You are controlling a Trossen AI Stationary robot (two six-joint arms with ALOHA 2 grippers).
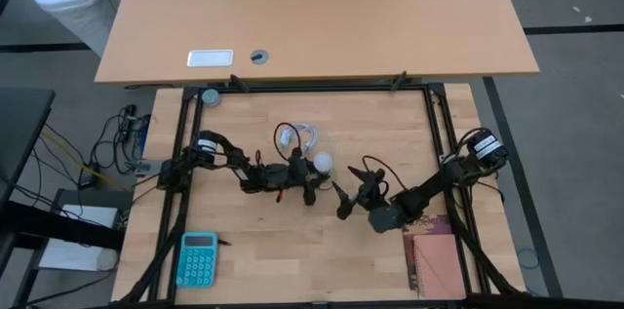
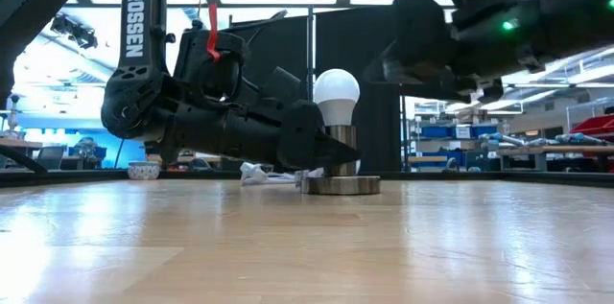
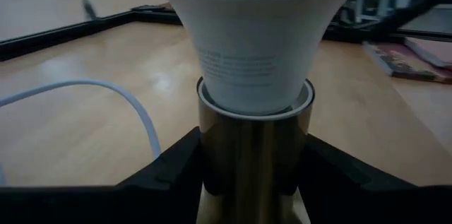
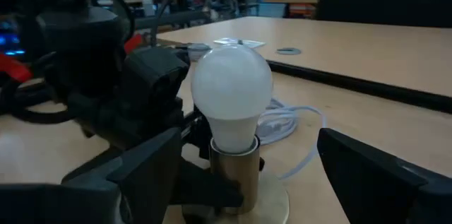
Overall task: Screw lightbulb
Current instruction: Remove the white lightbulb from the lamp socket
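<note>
Nearest the camera in the low view: just bare wooden table (image 2: 288, 246). Further back, round flat socket base (image 2: 342, 185) sitting on the wood, brass-coloured socket tube (image 2: 339, 146) rising from it, lightbulb (image 2: 337, 96) standing upright in the tube, globe up. From above, same lightbulb (image 1: 322, 163) near table centre. Left arm stretched out low, nearly flat along the table, coming in from 9 o'clock; left gripper (image 1: 310, 184) clamped on the socket tube (image 3: 251, 157), one finger either side, just under the bulb's neck. Right arm angled in from 4 o'clock, raised off the table; right gripper (image 1: 349, 190) spread wide, released, grasping nothing, just beside the bulb at its 4 o'clock. White cable (image 1: 306, 137) coiled behind at 12 o'clock.
</note>
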